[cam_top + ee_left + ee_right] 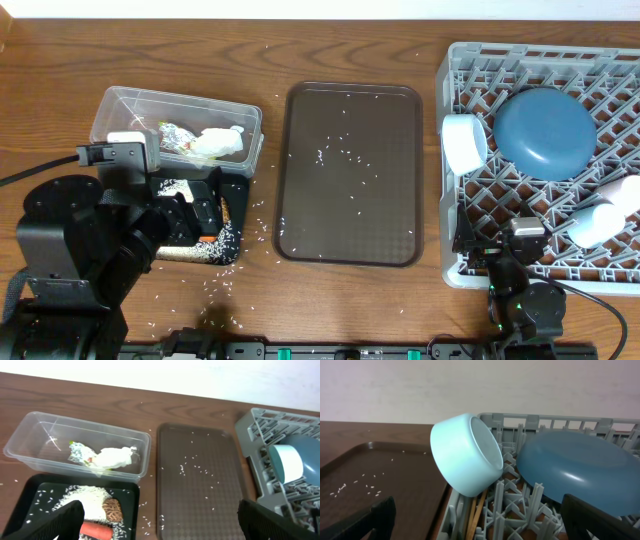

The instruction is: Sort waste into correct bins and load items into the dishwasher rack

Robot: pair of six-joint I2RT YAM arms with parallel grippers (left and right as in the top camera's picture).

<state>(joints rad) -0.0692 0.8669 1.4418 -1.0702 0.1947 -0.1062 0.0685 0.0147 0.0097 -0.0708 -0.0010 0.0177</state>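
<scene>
The clear tub point(85, 423) is showing glossy plastic; grey plastic rack point(560, 65) is looking dull; blue plate point(580, 475) is gleaming smooth; table point(350, 40) is showing wood grain.

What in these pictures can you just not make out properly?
Black tray, overhead: mostly covered by the left arm.
Chopsticks, right wrist: only a short stretch shows under the bowl.
Carrot, left wrist: one end sits behind the left fingers.
Cups, overhead: run off the right edge, colours washed out.
</scene>
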